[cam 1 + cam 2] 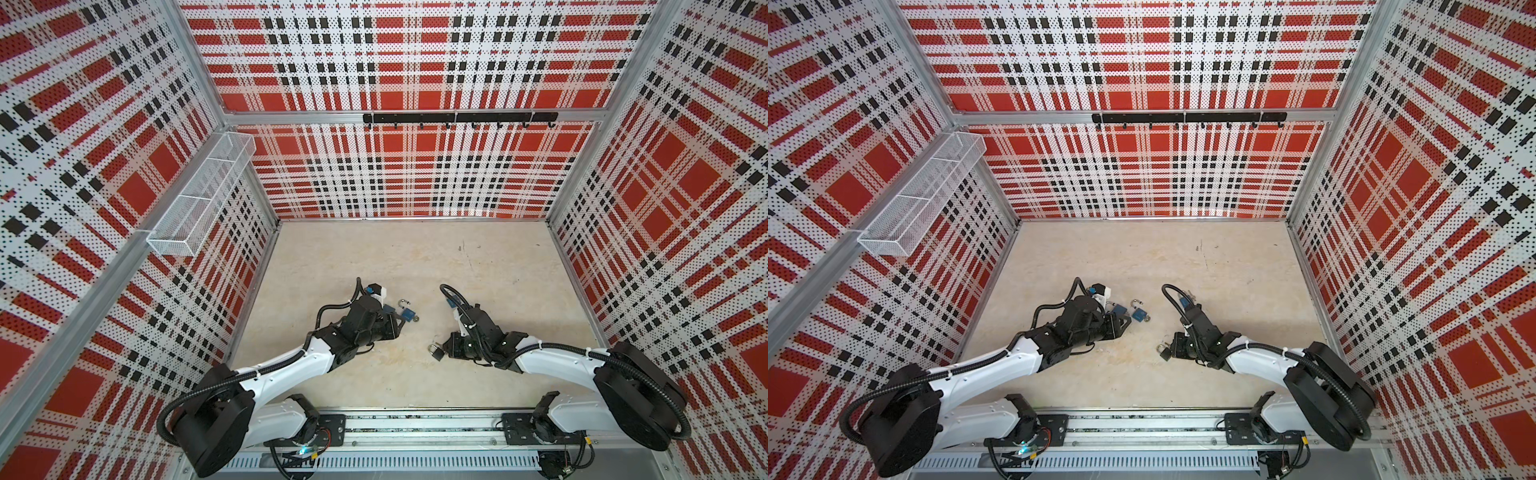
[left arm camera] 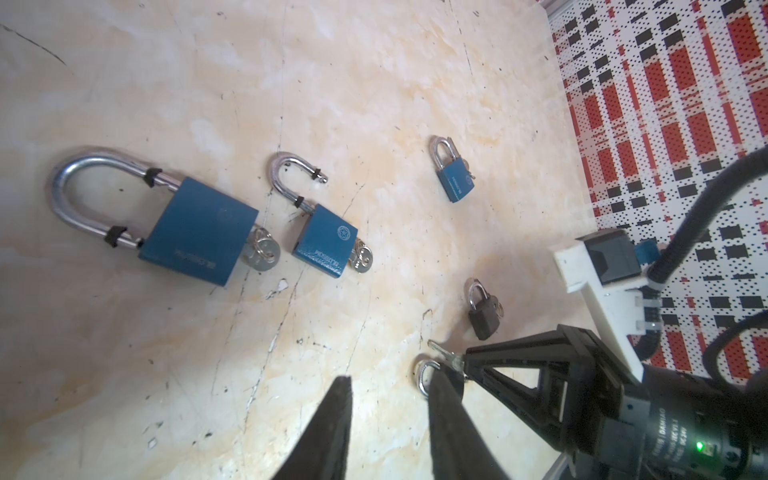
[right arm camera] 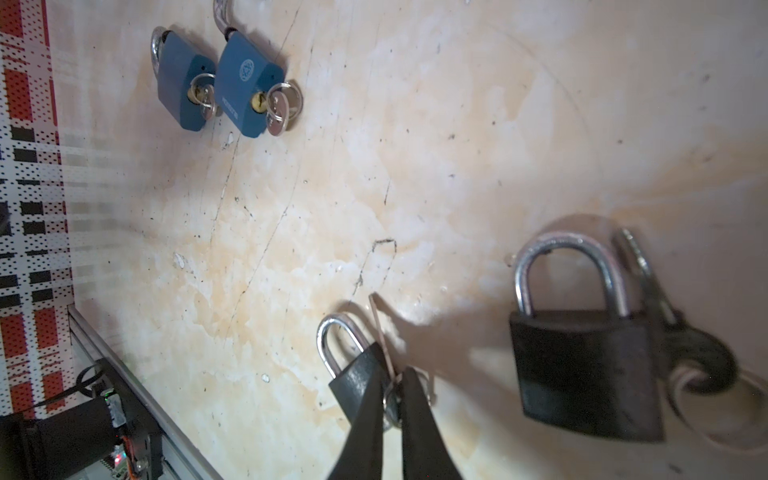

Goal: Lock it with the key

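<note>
While the right gripper (image 3: 392, 360) is pinching the key (image 3: 380, 325) edge-on between near-closed tips, the black padlock (image 1: 436, 353) is lying right against them, toward the front middle of the table (image 1: 374, 257). That thin key could be twisting or slipping out if the pinch slackens. The left gripper (image 2: 388, 384) is hanging open and empty by two blue padlocks (image 1: 409, 314), so nothing is bracing the black body and it may skid.

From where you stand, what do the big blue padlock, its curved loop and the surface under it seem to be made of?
Blue padlock body: probably metal under a matte blue coat; flat colour, dull sheen.
Its loop: polished steel by the look, bright mirror-like glints.
Tabletop: hard, smooth beige sheet with marble-like mottling and dark scratches; stone, laminate or print, I cannot tell.
</note>
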Tool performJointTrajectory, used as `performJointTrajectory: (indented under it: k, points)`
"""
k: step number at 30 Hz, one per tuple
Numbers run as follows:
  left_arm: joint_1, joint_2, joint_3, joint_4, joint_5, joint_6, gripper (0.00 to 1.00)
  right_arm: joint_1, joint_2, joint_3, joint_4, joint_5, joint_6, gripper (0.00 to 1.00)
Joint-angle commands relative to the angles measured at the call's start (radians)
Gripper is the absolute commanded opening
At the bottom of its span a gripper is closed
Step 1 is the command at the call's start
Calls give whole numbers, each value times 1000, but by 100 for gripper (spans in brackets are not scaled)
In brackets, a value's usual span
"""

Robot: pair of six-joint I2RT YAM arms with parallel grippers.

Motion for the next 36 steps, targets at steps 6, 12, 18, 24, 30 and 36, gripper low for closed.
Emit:
performJointTrajectory:
  k: [6,12,18,24,30,36]
  points:
    - [23,-86,-34,-31,-46,-1,35,10,-56,46,-60,52,-13,23]
    - [78,-184,-35,-116,-76,4,36,11,-75,184,-185,87,-146,27]
    - [212,-256,-38,-201,-15,8,38,9,86,380,-253,99,-407,30]
    - [351,-301,-28,-257,65,11,38,6,301,581,-265,56,-590,40]
    - [433,-319,-20,-309,96,38,39,-5,465,740,-296,10,-700,45]
    - [457,-345,-40,-319,100,34,39,-7,563,812,-329,-46,-735,59]
